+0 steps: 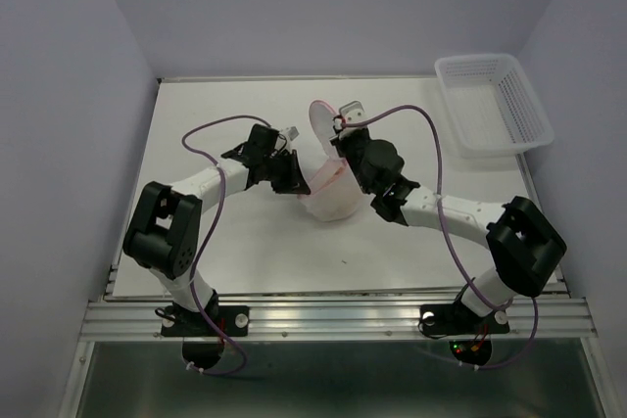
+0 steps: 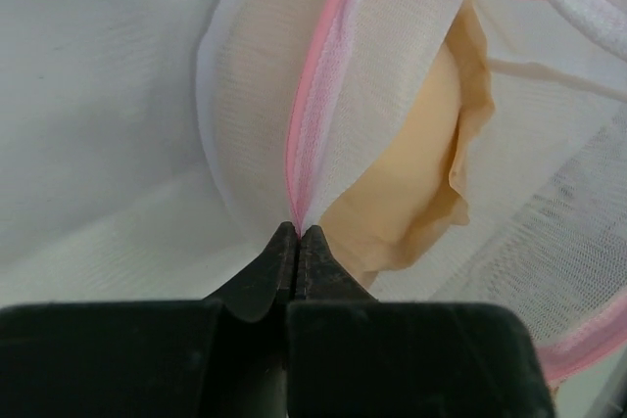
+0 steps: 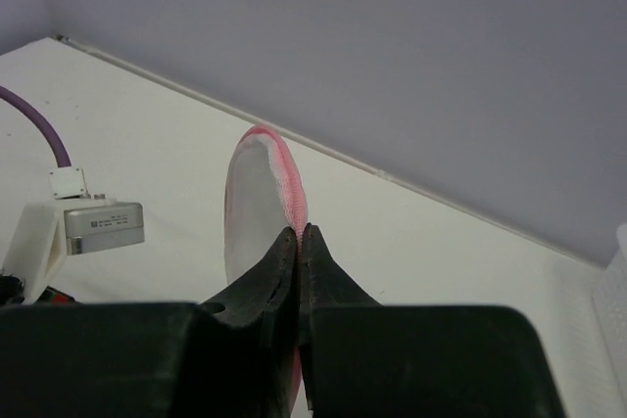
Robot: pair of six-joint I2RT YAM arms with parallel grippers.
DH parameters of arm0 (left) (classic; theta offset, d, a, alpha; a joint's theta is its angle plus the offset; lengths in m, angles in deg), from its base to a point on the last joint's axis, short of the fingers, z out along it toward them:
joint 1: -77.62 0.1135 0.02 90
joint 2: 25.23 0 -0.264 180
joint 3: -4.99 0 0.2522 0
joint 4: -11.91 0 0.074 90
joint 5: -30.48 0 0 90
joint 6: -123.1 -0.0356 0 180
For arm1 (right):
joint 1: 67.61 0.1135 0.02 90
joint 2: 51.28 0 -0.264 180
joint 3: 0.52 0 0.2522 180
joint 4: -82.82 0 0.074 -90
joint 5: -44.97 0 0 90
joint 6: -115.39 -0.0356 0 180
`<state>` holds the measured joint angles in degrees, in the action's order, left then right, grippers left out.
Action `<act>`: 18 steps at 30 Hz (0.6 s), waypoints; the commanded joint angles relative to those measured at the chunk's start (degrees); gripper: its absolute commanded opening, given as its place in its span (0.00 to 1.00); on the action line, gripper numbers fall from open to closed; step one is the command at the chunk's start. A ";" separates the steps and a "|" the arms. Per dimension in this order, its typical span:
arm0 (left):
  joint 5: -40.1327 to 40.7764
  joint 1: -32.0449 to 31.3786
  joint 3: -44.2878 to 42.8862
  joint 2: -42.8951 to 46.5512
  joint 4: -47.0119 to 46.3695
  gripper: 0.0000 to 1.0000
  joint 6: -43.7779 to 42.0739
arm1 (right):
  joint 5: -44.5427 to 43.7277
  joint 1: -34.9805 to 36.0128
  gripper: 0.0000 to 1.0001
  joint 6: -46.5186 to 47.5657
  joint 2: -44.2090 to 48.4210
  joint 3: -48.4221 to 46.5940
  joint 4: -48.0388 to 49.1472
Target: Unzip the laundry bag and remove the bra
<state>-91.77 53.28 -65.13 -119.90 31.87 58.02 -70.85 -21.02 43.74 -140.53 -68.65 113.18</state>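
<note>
Presently, the left gripper (image 2: 297, 234) is seen fully closed, its tips pinched on the pink zipper rim (image 2: 318, 95) of the laundry bag (image 1: 328, 188). The right gripper (image 3: 302, 234) is likewise closed, with the pink edge of the bag's raised lid flap (image 3: 250, 203) clamped between its tips. The bag is held between both grippers at mid-table (image 1: 245, 242). The tan bra (image 2: 416, 183) is seen inside the mesh. A white plastic basket (image 1: 495, 100) is noted at the far right corner, well apart.

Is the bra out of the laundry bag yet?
No, the left wrist view shows the tan bra lying inside the laundry bag, with white mesh around it.
</note>
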 commanded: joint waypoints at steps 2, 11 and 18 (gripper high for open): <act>14.36 -0.18 -8.84 4.76 4.43 0.00 2.14 | -3.00 -2.20 0.02 -0.15 3.64 1.63 4.75; 29.77 0.08 -22.90 4.50 10.14 0.00 4.43 | -9.50 -5.28 0.04 -8.58 9.35 6.99 5.01; 29.88 0.08 -27.14 3.00 10.94 0.00 3.20 | -15.39 -9.49 0.09 -19.91 13.75 10.77 2.21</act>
<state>-64.47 53.32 -89.56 -117.63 41.75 61.91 -80.23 -28.30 32.64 -129.42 -59.01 113.42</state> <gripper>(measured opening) 0.047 0.087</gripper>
